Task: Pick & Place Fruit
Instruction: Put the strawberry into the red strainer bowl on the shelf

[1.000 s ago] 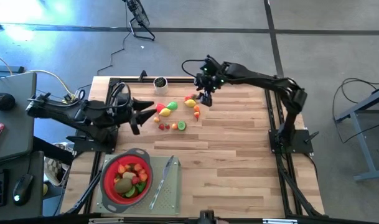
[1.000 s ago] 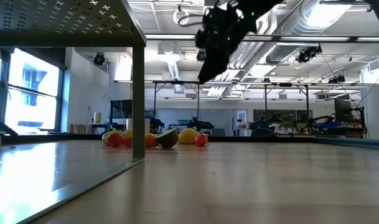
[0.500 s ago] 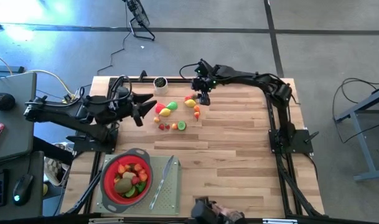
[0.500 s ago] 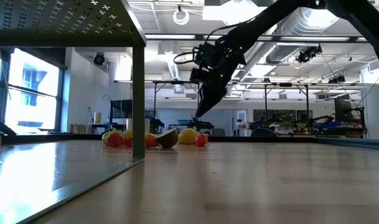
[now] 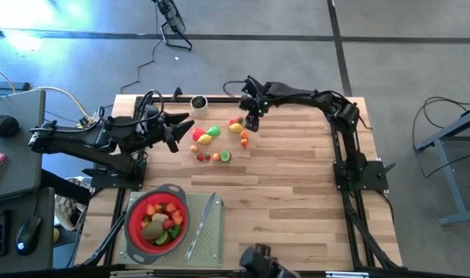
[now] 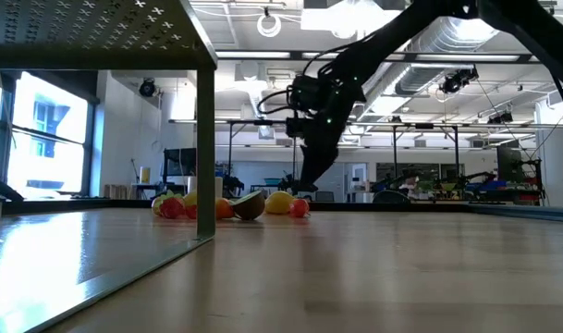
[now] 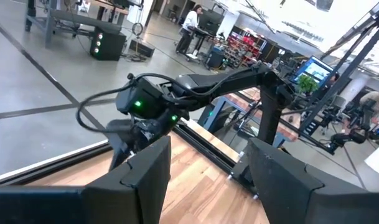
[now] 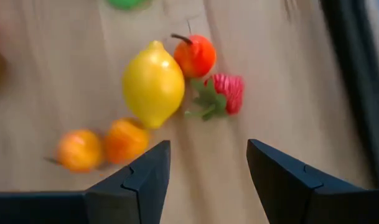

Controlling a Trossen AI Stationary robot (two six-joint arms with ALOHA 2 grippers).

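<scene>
Right hand open, empty, hovering upper centre of high view over loose fruit on desk. Left hand open, waiting left of pile. Probably light, hard, smooth, prone to rolling; best pinched across middle of lemon.

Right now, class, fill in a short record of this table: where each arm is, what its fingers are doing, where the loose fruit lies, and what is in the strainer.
Right gripper: above the loose fruit at the far side of the table, fingers open, nothing held.
Below it: lemon, strawberry, small orange fruits.
Left gripper: beside the fruit cluster, fingers open, nothing held.
Loose fruit: scattered between the two grippers.
Red strainer: near left corner, on a grey mat, already holding several fruits.
Knife: on the mat beside the strainer.
</scene>
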